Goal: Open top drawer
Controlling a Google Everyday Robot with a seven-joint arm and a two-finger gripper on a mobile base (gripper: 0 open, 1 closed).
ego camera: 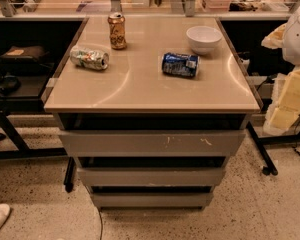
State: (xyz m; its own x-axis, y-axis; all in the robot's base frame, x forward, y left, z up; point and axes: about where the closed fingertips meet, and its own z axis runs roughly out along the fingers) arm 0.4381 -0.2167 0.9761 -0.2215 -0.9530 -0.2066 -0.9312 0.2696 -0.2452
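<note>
The top drawer (pixel 152 143) is the widest grey front, directly under the beige tabletop (pixel 140 84). It has no handle and carries small white scratch marks right of centre. A dark gap runs between it and the tabletop edge, and none of its interior shows. Two narrower grey drawer fronts (pixel 151 176) sit below it. I cannot tell whether my gripper is in view, or whether it is open. A white rounded shape (pixel 299 29) at the right edge is part of my arm.
On the tabletop lie a crushed green can (pixel 89 58), an upright brown can (pixel 117 30), a blue can on its side (pixel 180 64) and a white bowl (pixel 203 38). Some yellow parts and a black table leg (pixel 262 151) stand right. A desk frame (pixel 10 129) stands left.
</note>
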